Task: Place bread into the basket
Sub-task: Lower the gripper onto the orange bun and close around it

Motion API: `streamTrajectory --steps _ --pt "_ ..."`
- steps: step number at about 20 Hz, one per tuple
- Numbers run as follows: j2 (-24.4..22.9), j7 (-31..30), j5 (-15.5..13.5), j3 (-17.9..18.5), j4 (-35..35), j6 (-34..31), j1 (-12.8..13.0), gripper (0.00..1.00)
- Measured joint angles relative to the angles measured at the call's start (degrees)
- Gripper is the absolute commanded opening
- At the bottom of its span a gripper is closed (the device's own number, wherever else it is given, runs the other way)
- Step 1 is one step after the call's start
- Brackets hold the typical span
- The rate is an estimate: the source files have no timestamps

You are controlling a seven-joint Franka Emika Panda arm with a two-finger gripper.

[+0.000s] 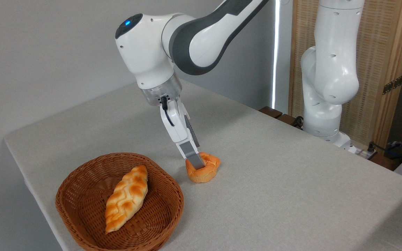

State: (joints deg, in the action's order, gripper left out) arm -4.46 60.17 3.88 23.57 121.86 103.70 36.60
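Wicker container: oval brown woven basket with low sides, lower left of the frame, resting on the table.
Basket contents: one long braided golden loaf, lying diagonally on the basket floor, upper end toward the right rim. No other item lies inside.
Task item: bread, a small round orange-golden bun with a swirled top and a paler ridged base. It sits upright on the table at frame centre, outside the basket, just beside its upper right rim.
Table surface: light grey cloth-like covering, running from the left edge to the lower right corner of the frame.
Arm: white and dark grey, entering from the top centre. A blue light shows on the wrist housing at upper centre left. The wrist leans so that the tool points down and to the right.
Gripper: lowered onto the bread. Two grey fingers are visible, the nearer one's tip in front of the bun's top on the left side, apparently touching it.
Finger state: open. The second finger is partly hidden behind the first, but the gap is wide and the bun is not grasped.
Arm base: white column at the right of the frame, behind the table's far edge.
Background: plain grey wall at left; wooden-framed woven panel at upper right.
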Motion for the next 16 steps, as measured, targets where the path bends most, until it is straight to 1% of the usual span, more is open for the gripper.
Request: streamTrajectory --steps 1,3,4,6,7,9,10,16 --pt "0.14 0.0 0.6 0.0 0.01 0.07 0.0 0.96" --pt "0.31 0.0 1.81 0.0 0.12 0.08 0.01 0.7" --pt "0.44 0.0 2.07 -0.1 0.35 0.08 0.02 0.53" --pt "0.97 0.0 2.31 -0.8 0.74 0.08 0.03 0.27" --pt "1.25 0.0 2.79 -1.12 0.74 0.08 0.04 0.18" --pt "1.52 -0.01 4.09 -1.47 0.74 0.12 0.04 0.07" --pt "1.53 -0.01 4.28 -1.5 0.74 0.13 0.04 0.06" --pt "1.52 -0.01 4.35 -1.49 0.71 0.76 0.04 0.06"
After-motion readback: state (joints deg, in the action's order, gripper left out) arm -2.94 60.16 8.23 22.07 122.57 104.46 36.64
